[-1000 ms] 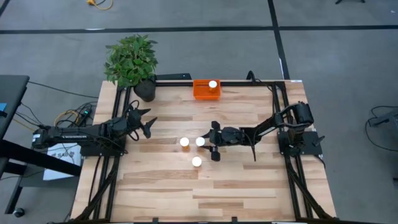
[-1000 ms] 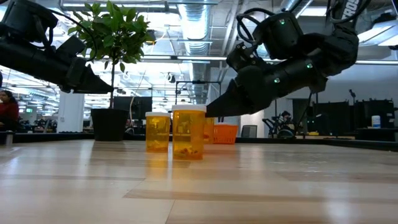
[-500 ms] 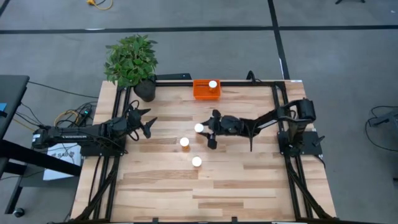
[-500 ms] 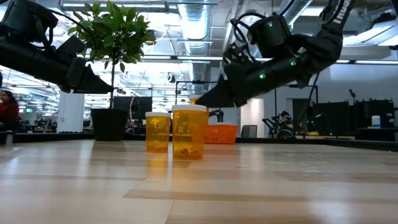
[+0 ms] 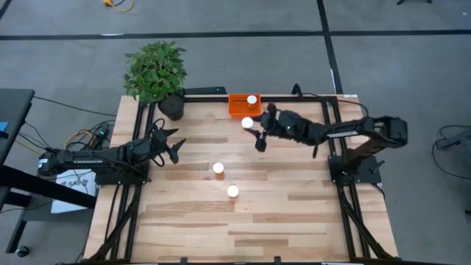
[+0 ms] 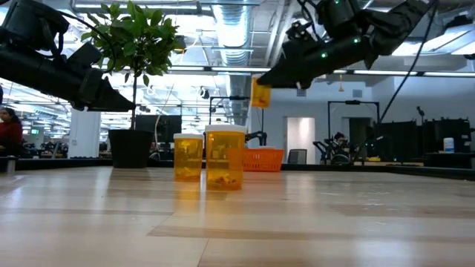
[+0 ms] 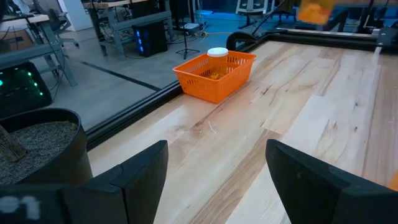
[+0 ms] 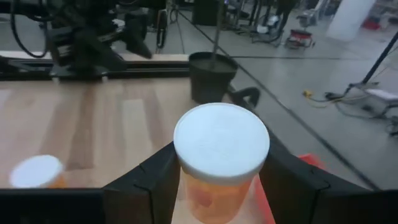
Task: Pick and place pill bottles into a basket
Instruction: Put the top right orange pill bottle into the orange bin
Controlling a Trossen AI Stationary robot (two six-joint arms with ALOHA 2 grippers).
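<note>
Right end effector (image 5: 254,132) pinched a pill bottle (image 5: 247,123) aloft, just below the basket (image 5: 237,110) at upper centre. Risked clipping the rim or toppling the bottle inside (image 5: 252,99) if released early.

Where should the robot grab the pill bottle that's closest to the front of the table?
Best around the orange body just under the white cap of that pill bottle. It stands upright with bare table around it, and the other standing bottle is apart from it, so a tool could probably come straight down, one finger on each side.

bright overhead light, wrist bg blurry
</note>
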